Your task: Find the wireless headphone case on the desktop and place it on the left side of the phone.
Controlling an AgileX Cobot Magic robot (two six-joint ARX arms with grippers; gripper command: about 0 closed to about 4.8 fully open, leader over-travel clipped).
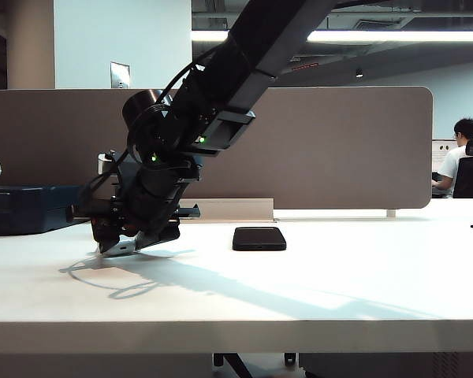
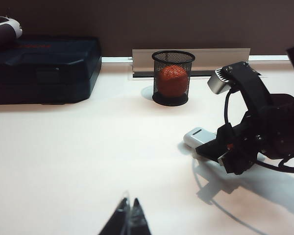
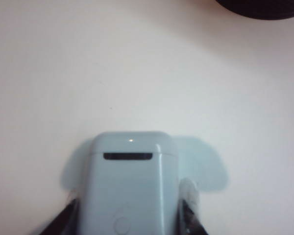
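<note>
Exterior view: right arm reaches across to the left side, right gripper (image 1: 134,242) angled down w/ tips at the desk (image 1: 315,291) surface, casting a shadow. Can see the case here, poking out between the gripper tips. Phone (image 1: 259,238) lies flat on the desk, to the right of the gripper, apart from it. Dark blue box (image 1: 27,208) at far left, behind.

Left wrist view: left gripper (image 2: 129,215) low at the frame edge, fingers pressed together, nothing between them, well apart from everything. Right gripper (image 2: 220,152) sits at the wireless headphone case (image 2: 198,137); white case sticks out from its tips, resting on the desk. Black mesh cup (image 2: 172,78) w/ orange-red ball (image 2: 172,78) inside stands beyond, near the rear divider. Blue box off to the side.

Right wrist view: case (image 3: 129,186) fills the space between both fingers (image 3: 188,210), each side touching or v. nearly touching the case. Gripper about half spread, closed in around the case; firm pinch or not, can't tell. Case lies flat on desk.
</note>
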